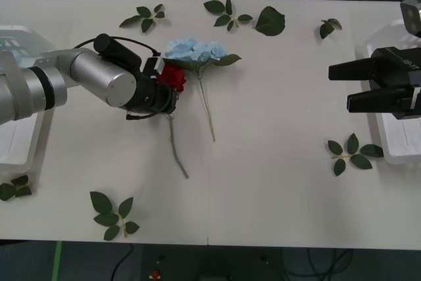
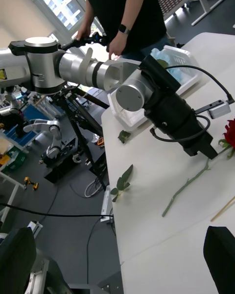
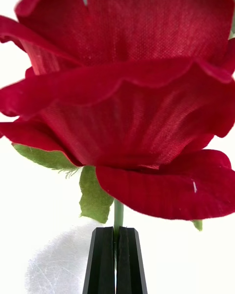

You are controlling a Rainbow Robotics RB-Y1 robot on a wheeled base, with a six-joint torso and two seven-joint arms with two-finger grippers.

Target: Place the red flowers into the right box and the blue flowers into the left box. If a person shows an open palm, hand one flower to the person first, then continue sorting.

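Left gripper (image 3: 116, 259) pinched closed mid-table — right gripper (image 1: 343, 87) parted, parked at the right edge.

The front camera looks down on the table (image 1: 263, 129); the left wrist camera sits close against the rose (image 3: 127, 98), which the right wrist camera views from across the table.

Open white tabletop (image 1: 276, 129) mid-table, passable. Pale-blue fluffy hydrangea cluster (image 1: 195, 51) lies touching the deep-red rose (image 1: 173, 77) on its far side. Loose green leaf sprigs (image 1: 352, 153) sit near the right shallow white tray (image 1: 395, 156).
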